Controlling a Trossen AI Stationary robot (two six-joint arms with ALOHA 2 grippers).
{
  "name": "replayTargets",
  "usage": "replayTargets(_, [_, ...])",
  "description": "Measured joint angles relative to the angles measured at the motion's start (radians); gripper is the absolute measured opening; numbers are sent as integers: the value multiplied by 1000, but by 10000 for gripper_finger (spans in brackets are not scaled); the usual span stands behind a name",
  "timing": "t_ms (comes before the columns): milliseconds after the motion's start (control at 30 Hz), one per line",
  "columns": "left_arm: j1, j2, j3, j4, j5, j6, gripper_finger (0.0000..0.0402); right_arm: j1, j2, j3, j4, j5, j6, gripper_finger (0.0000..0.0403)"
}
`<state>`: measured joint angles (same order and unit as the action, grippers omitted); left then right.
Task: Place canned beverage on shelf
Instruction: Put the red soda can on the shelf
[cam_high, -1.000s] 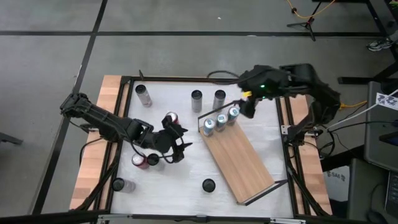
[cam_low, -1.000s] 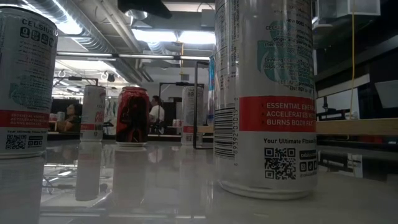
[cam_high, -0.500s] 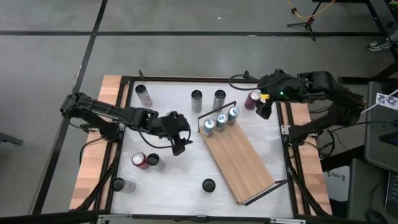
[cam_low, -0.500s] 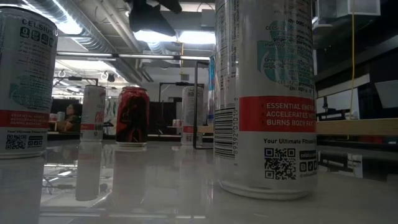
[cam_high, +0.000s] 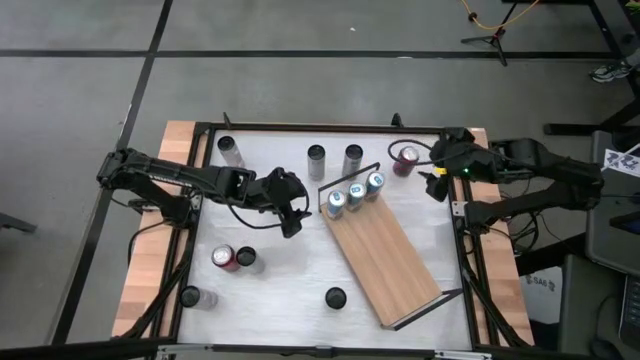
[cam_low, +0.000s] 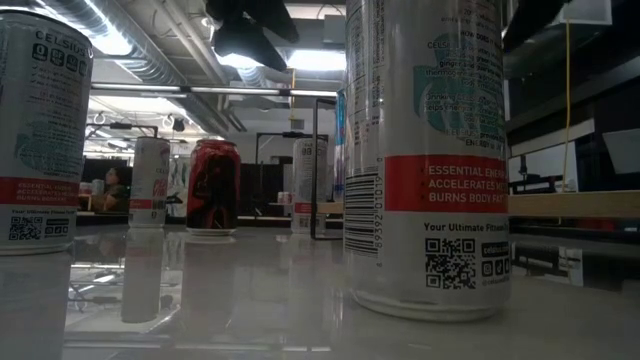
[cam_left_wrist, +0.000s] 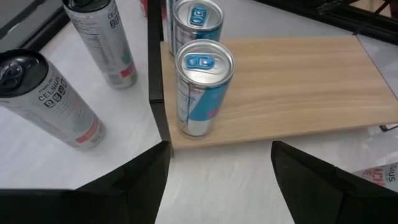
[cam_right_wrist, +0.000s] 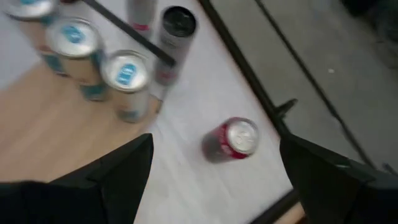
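Right arm (cam_high: 437, 186) back (shelf (cam_high: 385, 255) light wood)

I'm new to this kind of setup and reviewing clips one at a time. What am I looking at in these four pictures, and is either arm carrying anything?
These are two dark robot arms at a white table. One picture looks straight down, one sits at table height among the cans, and one rides on each wrist.

A wooden shelf lies at an angle on the table, with three blue-topped cans in a row at one end. Silver cans, dark-topped cans and two red cans stand loose around it.

The left gripper hovers beside the shelf's end, jaws open, facing the nearest blue-topped can. The right gripper is near the table's right edge, jaws open, with a red can in front of it. Neither holds anything.
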<state>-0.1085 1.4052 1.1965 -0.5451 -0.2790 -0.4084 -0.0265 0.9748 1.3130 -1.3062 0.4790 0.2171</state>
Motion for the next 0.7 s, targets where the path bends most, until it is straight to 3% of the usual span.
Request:
replayTargets(367, [0,0,0,7,-6,0,271,-57,-19,-49,40,39,-164,340])
replayTargets(600, [0,0,0,7,-26,-7,271,-68,-8,-49,106,45,-171,340])
replayTargets(700, [3,0,0,8,-27,-7,271,-126,16,-49,140,10,-204,340])
